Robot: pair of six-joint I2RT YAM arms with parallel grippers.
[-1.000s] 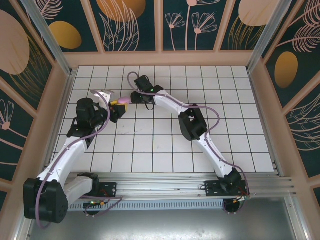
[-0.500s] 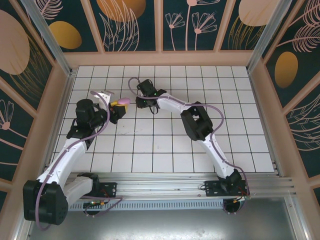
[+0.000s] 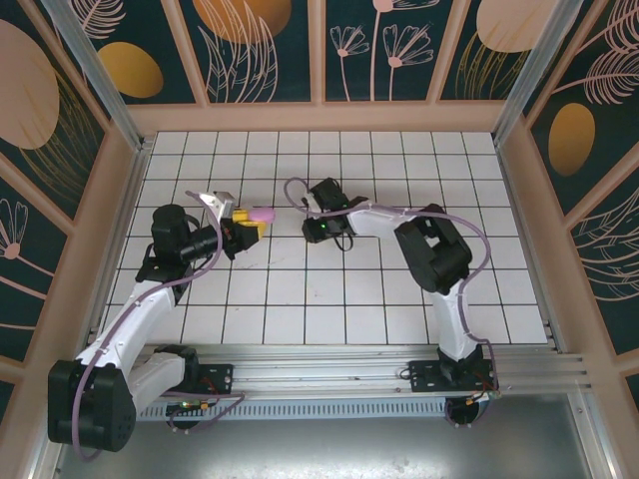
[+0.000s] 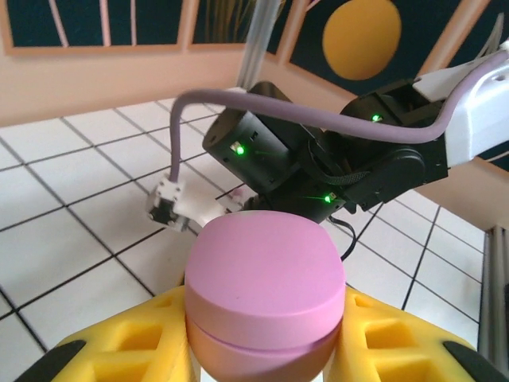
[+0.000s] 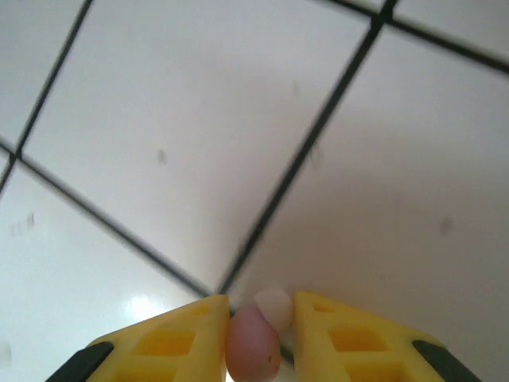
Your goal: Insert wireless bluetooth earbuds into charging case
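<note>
The left jaws clamp the pink charging case [image 4: 265, 270]; the right jaws are part open around what seems an earbud [image 5: 254, 344].

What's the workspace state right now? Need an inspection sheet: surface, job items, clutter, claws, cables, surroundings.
Surface: white tiled table, dark grid lines, no spills seen.
Job's things: pink charging case, lid looks closed; one small pink earbud.
Clutter: nothing seen.
Claws: left claw shut on the charging case; right claw part open around the earbud, close over the tiles.
Cables: purple cable loops off the right wrist to a white connector; similar cables run along both arms.
Surroundings: floral wall panels in pink frames; metal rail at the near edge.
</note>
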